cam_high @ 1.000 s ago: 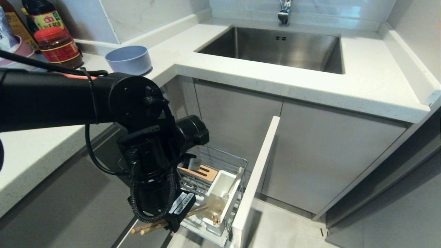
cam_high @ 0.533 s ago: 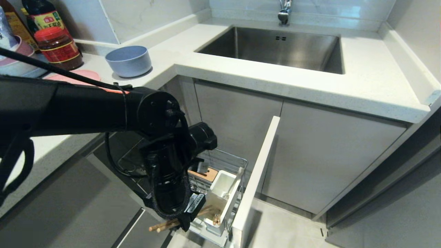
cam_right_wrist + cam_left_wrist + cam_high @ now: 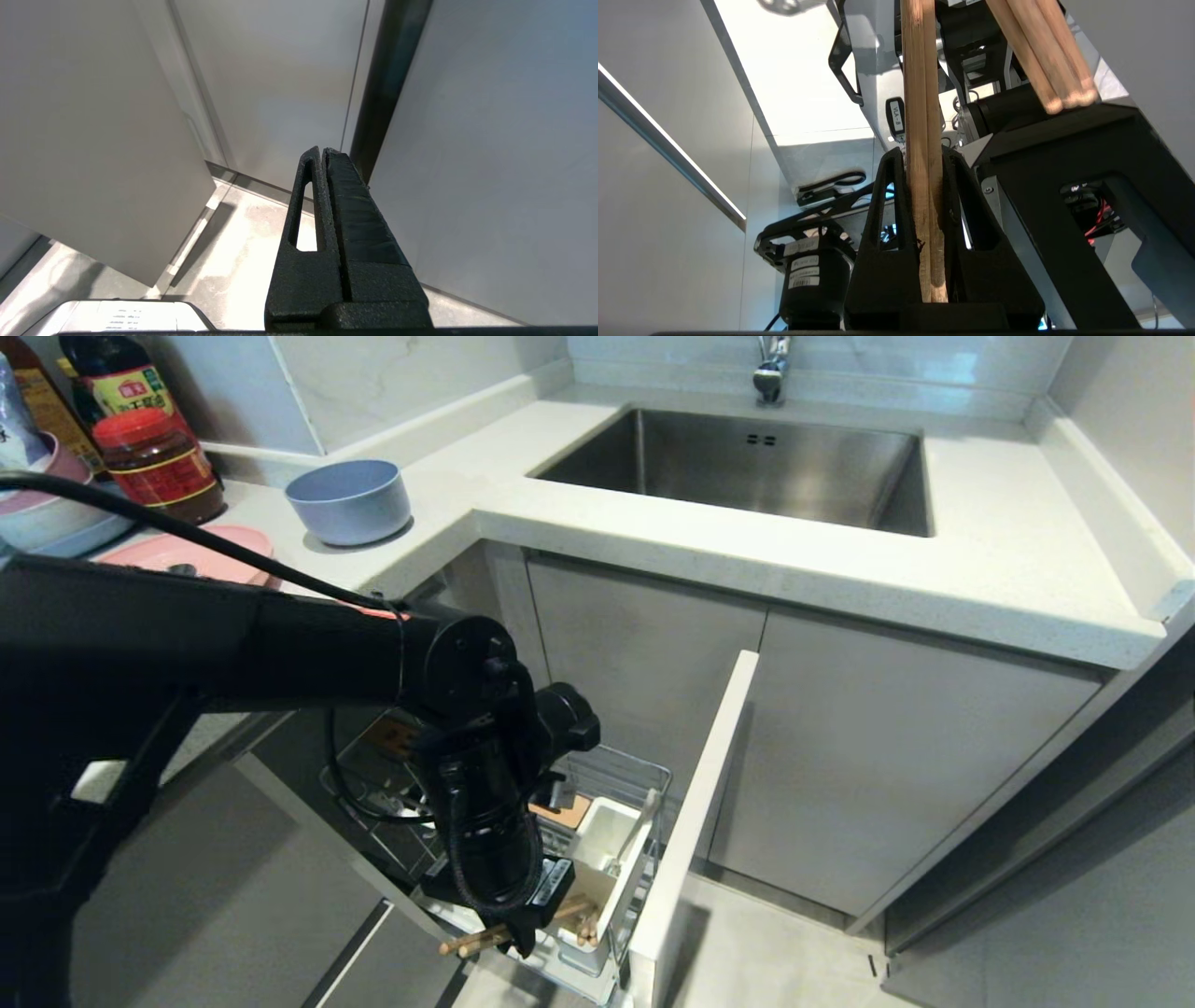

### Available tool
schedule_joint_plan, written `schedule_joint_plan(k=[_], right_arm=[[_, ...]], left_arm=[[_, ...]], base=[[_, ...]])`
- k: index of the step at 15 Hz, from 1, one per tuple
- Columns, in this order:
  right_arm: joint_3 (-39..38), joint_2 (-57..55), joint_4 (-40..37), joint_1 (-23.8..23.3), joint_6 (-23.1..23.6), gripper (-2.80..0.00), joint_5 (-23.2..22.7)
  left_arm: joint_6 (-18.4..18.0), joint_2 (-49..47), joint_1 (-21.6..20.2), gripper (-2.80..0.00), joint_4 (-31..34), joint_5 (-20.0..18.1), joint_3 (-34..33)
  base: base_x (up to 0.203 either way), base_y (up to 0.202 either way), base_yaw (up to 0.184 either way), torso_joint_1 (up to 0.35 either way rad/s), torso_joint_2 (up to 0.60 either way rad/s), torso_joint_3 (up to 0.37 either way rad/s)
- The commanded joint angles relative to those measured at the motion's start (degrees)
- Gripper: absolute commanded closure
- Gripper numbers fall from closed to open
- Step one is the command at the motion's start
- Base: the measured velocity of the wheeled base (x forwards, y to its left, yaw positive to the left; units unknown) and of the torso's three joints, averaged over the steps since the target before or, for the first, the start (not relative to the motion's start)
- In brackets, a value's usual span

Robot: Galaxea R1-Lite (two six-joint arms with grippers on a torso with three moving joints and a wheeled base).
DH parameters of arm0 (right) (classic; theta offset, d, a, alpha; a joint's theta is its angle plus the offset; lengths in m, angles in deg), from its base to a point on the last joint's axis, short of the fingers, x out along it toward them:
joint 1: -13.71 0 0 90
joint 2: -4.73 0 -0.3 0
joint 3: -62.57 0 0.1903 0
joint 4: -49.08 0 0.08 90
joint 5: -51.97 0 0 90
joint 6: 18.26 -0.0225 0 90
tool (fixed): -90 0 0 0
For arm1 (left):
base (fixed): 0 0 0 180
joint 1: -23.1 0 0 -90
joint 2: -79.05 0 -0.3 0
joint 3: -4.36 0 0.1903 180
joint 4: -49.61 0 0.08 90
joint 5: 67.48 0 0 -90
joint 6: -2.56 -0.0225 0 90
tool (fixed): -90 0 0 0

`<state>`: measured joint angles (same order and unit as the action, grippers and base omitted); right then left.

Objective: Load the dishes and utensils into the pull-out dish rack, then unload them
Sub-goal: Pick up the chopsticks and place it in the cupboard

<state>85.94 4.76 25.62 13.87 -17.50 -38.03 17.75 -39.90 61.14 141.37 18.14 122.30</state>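
My left gripper [image 3: 523,931] hangs low at the near end of the pull-out dish rack [image 3: 627,775], shut on a pair of wooden chopsticks [image 3: 467,943]. They lie slantwise, their far ends reaching toward the white utensil box [image 3: 605,845]. In the left wrist view the chopsticks [image 3: 920,93] sit pinched between the black fingers [image 3: 882,210] of the left gripper [image 3: 924,151]. More wooden stick ends [image 3: 1057,70] show beside them. The pale blue bowl [image 3: 350,499] and the pink plate [image 3: 173,555] rest on the counter. My right gripper [image 3: 323,151] is parked, shut and empty.
The rack's pale-grey cabinet front [image 3: 695,821] stands pulled out on the right of the rack. A steel sink [image 3: 747,457] lies behind. Sauce jars [image 3: 159,462] and stacked bowls [image 3: 37,513] crowd the far left counter. A wooden block [image 3: 560,810] sits in the rack.
My left arm has swung right and sunk lower, carrying the chopsticks closer to the white utensil box. The pink plate has come into sight behind the arm.
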Motion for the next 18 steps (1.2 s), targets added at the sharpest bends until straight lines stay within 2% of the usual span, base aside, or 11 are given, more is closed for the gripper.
schedule_joint_plan(k=[1,10,18], right_arm=[[0.00,-0.02,0.01,0.02,0.02,0.00,0.00],[0.00,-0.02,0.01,0.02,0.02,0.00,0.06],[0.00,-0.02,0.01,0.02,0.02,0.00,0.00]], left_arm=[[0.10,-1.37,-0.49,0.00,-0.06,-0.02,0.17],[0.01,-4.18,-1.91,0.00,-1.94,-2.83,1.58],[-2.80,-6.20,-3.78,0.00,-3.03,-3.23,2.37]], base=[[0.000,0.000,0.000,0.000,0.00,0.000],[0.000,0.000,0.000,0.000,0.00,0.000],[0.000,0.000,0.000,0.000,0.00,0.000]])
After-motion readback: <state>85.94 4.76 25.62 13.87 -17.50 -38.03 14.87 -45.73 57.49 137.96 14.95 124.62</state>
